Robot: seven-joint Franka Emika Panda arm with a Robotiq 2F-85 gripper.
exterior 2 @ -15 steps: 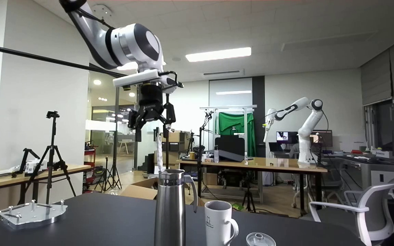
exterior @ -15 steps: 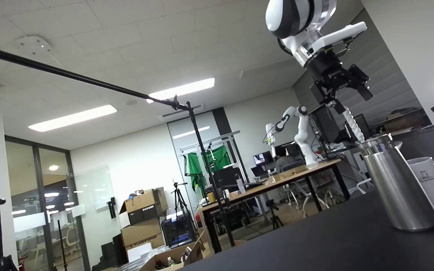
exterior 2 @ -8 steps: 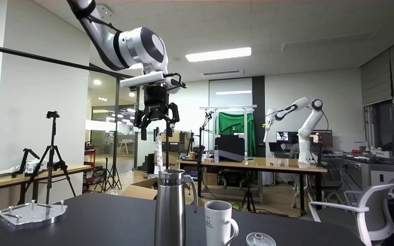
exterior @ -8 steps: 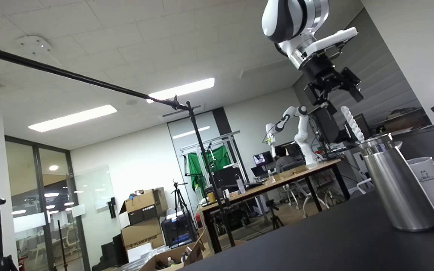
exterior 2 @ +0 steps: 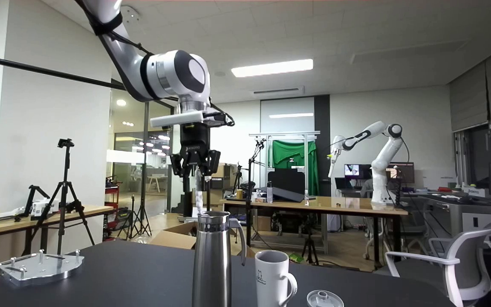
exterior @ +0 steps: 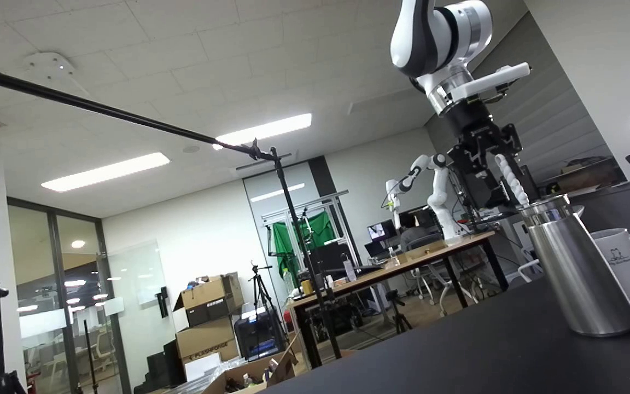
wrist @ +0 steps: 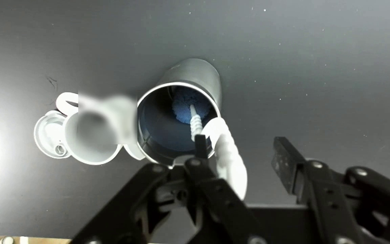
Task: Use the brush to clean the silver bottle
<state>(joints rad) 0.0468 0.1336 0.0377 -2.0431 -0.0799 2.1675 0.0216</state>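
A: Hand state?
B: Fingers (wrist: 287, 166) apart. Wrist view: the hand (wrist: 240, 154) has the white, twisted long-handled brush (wrist: 230, 162) between its fingers, close to one, clear gap to the other. Touching the near one? Can't tell.
A: Brush location?
B: Standing in the brushed-steel bottle (exterior 2: 212, 268), top end poking out above the rim in both exterior views. Its blue head (wrist: 181, 108), down inside, shows in the wrist view only.
A: Anything else view-specific?
B: White mug (exterior 2: 271, 279) just beside the bottle: printed figure visible in both exterior views, part-blurred in the wrist view. Round lid (exterior 2: 330, 301) next to the mug. Metal plate (exterior 2: 47, 268), posts on top, well apart from them on the table (exterior 2: 134, 277), in an exterior view only.
A: Versus half a second ago?
B: Hand's lower. Fingertips were about level with the brush top, now they're down either side. Brush, bottle, mug: same spots.
A: Arm pose?
B: Arm (exterior 2: 166, 76) comes in from above, wrist bent, hand pointing down near the bottle's top.
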